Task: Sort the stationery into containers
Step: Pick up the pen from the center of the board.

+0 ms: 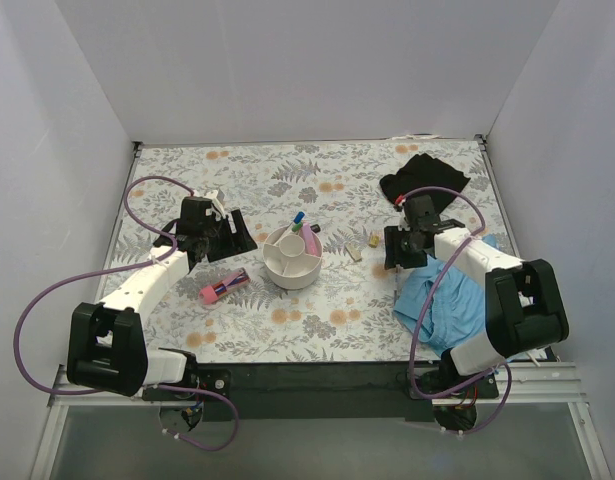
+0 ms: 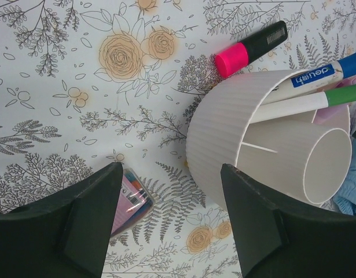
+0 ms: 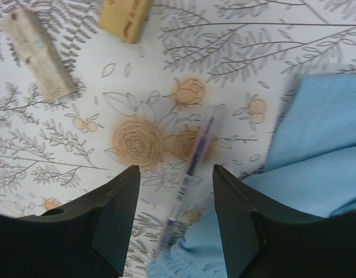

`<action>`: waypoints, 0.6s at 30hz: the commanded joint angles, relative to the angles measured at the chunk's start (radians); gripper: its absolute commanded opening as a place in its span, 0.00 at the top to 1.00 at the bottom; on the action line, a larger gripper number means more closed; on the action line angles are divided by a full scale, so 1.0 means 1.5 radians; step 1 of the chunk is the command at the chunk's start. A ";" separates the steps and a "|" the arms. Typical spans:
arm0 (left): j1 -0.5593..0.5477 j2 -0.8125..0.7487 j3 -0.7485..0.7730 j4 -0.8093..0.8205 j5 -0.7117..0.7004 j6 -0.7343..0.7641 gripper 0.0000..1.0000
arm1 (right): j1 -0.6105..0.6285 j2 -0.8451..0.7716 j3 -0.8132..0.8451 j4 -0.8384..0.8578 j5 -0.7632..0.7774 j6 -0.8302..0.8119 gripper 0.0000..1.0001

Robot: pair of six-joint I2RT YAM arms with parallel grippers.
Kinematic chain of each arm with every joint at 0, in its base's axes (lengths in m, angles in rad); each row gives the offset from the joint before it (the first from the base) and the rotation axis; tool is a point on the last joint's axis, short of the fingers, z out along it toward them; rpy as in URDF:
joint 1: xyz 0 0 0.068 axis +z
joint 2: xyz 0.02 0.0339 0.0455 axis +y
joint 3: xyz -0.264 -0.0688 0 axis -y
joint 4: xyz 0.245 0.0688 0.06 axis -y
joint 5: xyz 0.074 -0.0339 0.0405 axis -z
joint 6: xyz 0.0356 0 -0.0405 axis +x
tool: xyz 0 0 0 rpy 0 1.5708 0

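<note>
The round white organiser (image 1: 293, 262) stands mid-table; in the left wrist view (image 2: 224, 133) it holds a blue-capped white marker (image 2: 316, 74) and a green-capped marker (image 2: 319, 99). A pink-and-black highlighter (image 2: 250, 49) lies on the table beyond it. The stubby pink-and-dark case (image 1: 224, 288) lies left of the organiser and shows beside my left finger (image 2: 131, 200). My left gripper (image 2: 172, 174) is open and empty, above the table between case and organiser. My right gripper (image 3: 175, 174) is open, hovering over a thin purple pen (image 3: 192, 165). Two tan blocks (image 3: 36, 55) (image 3: 127, 17) lie beyond it.
A blue cloth (image 1: 447, 300) lies at the right, its edge touching the near end of the pen (image 3: 316, 145). A black cloth (image 1: 422, 178) lies at the back right. White walls enclose the floral table (image 1: 187, 330) on three sides.
</note>
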 commanded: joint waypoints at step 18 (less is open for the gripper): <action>0.004 -0.026 0.010 0.013 -0.030 0.048 0.32 | -0.039 0.102 -0.015 0.038 0.009 0.046 0.86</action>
